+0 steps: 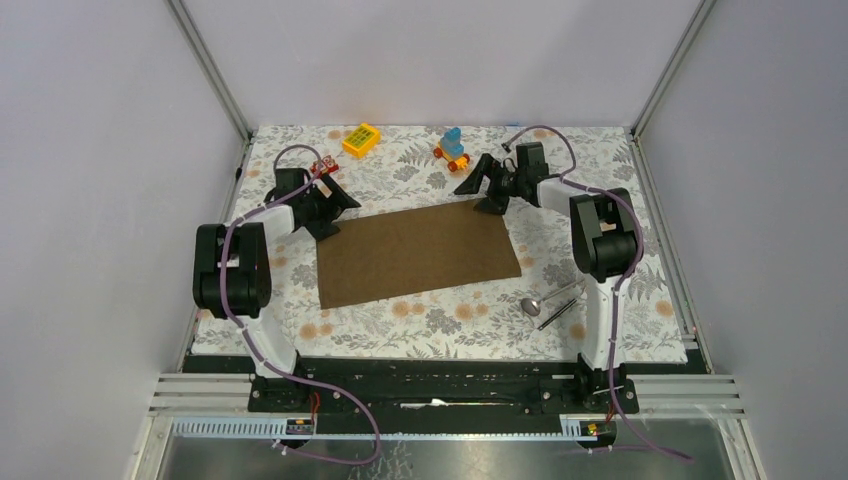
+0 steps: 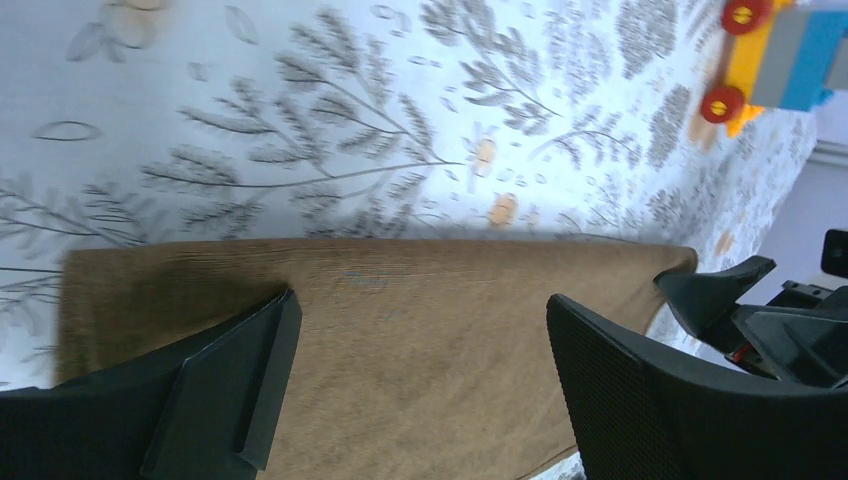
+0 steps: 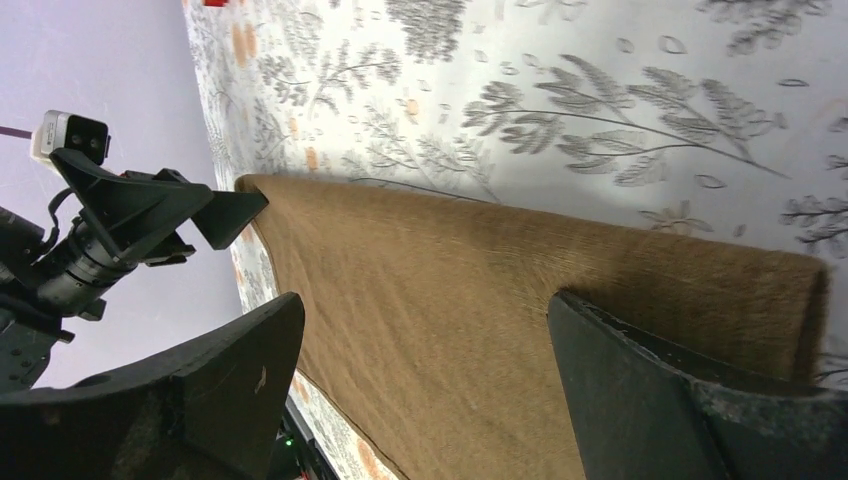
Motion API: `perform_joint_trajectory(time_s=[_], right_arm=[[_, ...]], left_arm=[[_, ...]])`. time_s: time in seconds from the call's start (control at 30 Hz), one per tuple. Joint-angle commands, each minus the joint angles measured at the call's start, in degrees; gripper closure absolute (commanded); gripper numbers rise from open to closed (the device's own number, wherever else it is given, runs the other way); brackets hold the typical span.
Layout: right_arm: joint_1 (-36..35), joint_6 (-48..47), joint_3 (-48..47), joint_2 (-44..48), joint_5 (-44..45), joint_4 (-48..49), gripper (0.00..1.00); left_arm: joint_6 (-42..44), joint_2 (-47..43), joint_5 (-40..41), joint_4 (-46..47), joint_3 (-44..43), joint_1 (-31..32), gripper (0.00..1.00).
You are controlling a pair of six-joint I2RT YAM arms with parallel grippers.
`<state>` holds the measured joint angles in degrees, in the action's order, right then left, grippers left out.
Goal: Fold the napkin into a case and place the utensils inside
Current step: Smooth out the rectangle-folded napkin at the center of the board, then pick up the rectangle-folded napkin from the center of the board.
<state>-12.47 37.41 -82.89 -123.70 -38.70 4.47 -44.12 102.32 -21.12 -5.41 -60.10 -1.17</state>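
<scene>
Watching the two far corners, I judge the main risk to be an uneven pinch. The plain dark-brown cloth napkin (image 1: 418, 255) lies flat on the grey floral tablecloth (image 1: 440, 322). Its far edge passes under the spread fingers of the left hand (image 1: 335, 212) at one end and of the right hand (image 1: 478, 197) at the other. In the right wrist view that edge looks doubled over. If one hand closes on the top layer alone, or bites the tablecloth along with it, the fold will likely skew or drag the covering. A crooked case might then be too tight for the utensils. The small silver round-bowled spoon (image 1: 550, 297) and the thin dark stick utensil (image 1: 557, 313) lie close together well behind the right hand, beside its own forearm. A careless sweep of that arm could scatter them.

The left hand hangs over the napkin's far left corner, tilted down, fingers wide apart and empty. The right hand mirrors it over the far right corner, equally wide, holding nothing. Both arms reach forward with elbows bent and wrists turned inward, so the hands face each other.
</scene>
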Motion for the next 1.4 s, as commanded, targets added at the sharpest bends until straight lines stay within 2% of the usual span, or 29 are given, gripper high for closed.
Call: perform_joint_trajectory(time_s=[0.0, 0.17, 0.27, 0.37, 0.47, 0.6, 0.67, 0.77, 0.9, 1.07, 1.37], right_arm=[[2.9, 1.3, -2.1, -2.7, -2.8, 3.2, 0.02], [6.4, -0.8, -1.9, -5.7, -1.7, 2.6, 0.02], [7.8, -3.9, -3.8, -7.2, -0.5, -1.5, 0.01], [8.1, -10.6, -8.5, -7.2, 5.3, -13.2, 0.01], [7.7, -15.3, -11.7, -2.9, 10.8, -22.5, 0.01], [5.3, -17.2, -11.9, 6.4, 27.9, -34.7, 0.01], [3.7, -17.4, -12.2, 8.4, 32.1, -40.9, 0.00], [1.1, -19.4, -14.8, 7.0, 31.8, -51.1, 0.04], [-0.9, -19.5, -14.0, 6.9, 30.3, -53.7, 0.12], [-3.6, -23.8, -22.1, -0.5, 34.4, -62.2, 0.18], [-5.5, -28.0, -25.2, -5.9, 34.4, -64.9, 0.19]], left_arm=[[0.5, 0.9, 1.1, 1.4, -2.4, -2.2, 0.01], [2.7, 4.9, 3.3, -1.8, -2.8, -4.4, 0.01], [3.4, 5.3, 4.9, -2.9, -2.6, -5.0, 0.01], [5.6, 4.1, 6.0, -5.6, -4.7, -4.7, 0.01], [8.9, 0.2, 4.9, -9.0, -7.8, -2.8, 0.01], [13.6, -6.2, 1.8, -14.8, -11.1, 0.1, 0.01], [16.4, -9.9, 1.3, -16.9, -10.8, 0.8, 0.01], [20.1, -15.4, 2.3, -18.3, -8.2, 3.3, 0.01], [22.3, -20.5, 5.1, -16.0, -2.4, 4.6, 0.01], [24.7, -22.3, 6.3, -16.1, -1.3, 5.8, 0.01], [23.2, -25.0, 2.3, -14.0, 0.5, 6.5, 0.01]])
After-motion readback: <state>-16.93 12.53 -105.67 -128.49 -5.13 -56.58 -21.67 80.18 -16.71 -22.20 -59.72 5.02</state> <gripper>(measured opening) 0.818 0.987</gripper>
